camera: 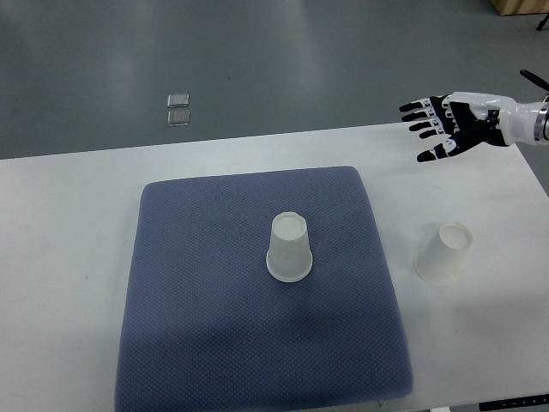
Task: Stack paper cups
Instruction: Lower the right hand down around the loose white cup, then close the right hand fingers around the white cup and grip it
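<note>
White paper showed twice on the pale surface (77, 197). One paper cup (289, 247) stood upside down near the middle of a blue-grey mat (197, 300), its wide rim on the fabric and its smaller base facing up. A second paper cup (445, 252) sat off the mat, just beyond the mat's right edge, directly on the bare surface; it too seemed to be turned over and leaned a little in the view, well apart from the first cup.

From the right edge, the right robot hand (448, 126) hung past the mat's far right corner, over the back of the surface. Its dark fingers (418, 118) were spread wide and pointed left, with nothing held between them. It was clear of both cups, and the off-mat cup lay between it and the near edge of the surface.

Beyond the far edge of the mat, out on the grey floor (326, 60), two small clear squares (178, 109) lay one behind the other.
</note>
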Controlling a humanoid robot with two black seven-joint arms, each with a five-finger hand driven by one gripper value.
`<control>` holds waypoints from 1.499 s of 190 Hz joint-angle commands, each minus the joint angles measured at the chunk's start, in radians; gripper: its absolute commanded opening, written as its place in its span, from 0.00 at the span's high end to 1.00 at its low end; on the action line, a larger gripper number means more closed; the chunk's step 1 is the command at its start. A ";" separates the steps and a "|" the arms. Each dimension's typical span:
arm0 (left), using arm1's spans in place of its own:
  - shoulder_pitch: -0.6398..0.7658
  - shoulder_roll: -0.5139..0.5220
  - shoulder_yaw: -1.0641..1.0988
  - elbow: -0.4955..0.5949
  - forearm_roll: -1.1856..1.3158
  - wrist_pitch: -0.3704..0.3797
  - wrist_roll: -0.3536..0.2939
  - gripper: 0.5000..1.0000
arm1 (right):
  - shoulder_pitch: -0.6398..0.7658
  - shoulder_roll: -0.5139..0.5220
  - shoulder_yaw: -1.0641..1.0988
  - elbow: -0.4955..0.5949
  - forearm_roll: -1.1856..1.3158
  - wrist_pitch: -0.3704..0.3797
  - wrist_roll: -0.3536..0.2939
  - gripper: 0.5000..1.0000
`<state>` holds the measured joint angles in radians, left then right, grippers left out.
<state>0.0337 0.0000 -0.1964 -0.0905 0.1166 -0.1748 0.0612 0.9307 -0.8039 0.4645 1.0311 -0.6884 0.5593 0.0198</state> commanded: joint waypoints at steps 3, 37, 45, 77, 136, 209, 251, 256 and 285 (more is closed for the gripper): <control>0.000 0.000 0.000 0.000 0.000 0.000 -0.001 0.00 | -0.001 -0.041 -0.001 0.023 -0.128 0.052 0.002 0.15; 0.000 0.000 0.000 0.000 0.000 0.000 0.000 0.00 | -0.010 -0.169 -0.043 0.197 -0.322 0.052 0.049 0.15; 0.000 0.000 0.000 0.000 0.000 0.000 0.000 0.00 | -0.010 -0.198 -0.056 0.245 -0.365 0.052 0.055 0.15; 0.000 0.000 0.000 0.000 0.000 0.000 0.000 0.00 | -0.039 -0.236 -0.073 0.330 -0.503 0.016 0.078 0.15; 0.000 0.000 0.000 0.000 0.000 0.000 0.000 0.00 | -0.127 -0.218 -0.095 0.362 -0.638 -0.127 0.088 0.15; 0.000 0.000 0.000 0.000 0.000 0.000 0.000 0.00 | -0.138 -0.202 -0.208 0.351 -0.671 -0.297 0.088 0.16; 0.000 0.000 0.000 0.000 0.000 0.000 0.000 0.00 | -0.138 -0.178 -0.242 0.342 -0.678 -0.337 0.086 0.17; 0.000 0.000 0.000 0.000 0.000 0.000 0.000 0.00 | -0.138 -0.175 -0.242 0.342 -0.678 -0.337 0.085 0.17; 0.000 0.000 0.000 0.000 0.000 0.000 0.000 0.00 | -0.139 -0.158 -0.242 0.342 -0.678 -0.337 0.083 0.19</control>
<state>0.0337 0.0000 -0.1963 -0.0905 0.1166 -0.1749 0.0612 0.7924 -0.9678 0.2226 1.3731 -1.3665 0.2228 0.1036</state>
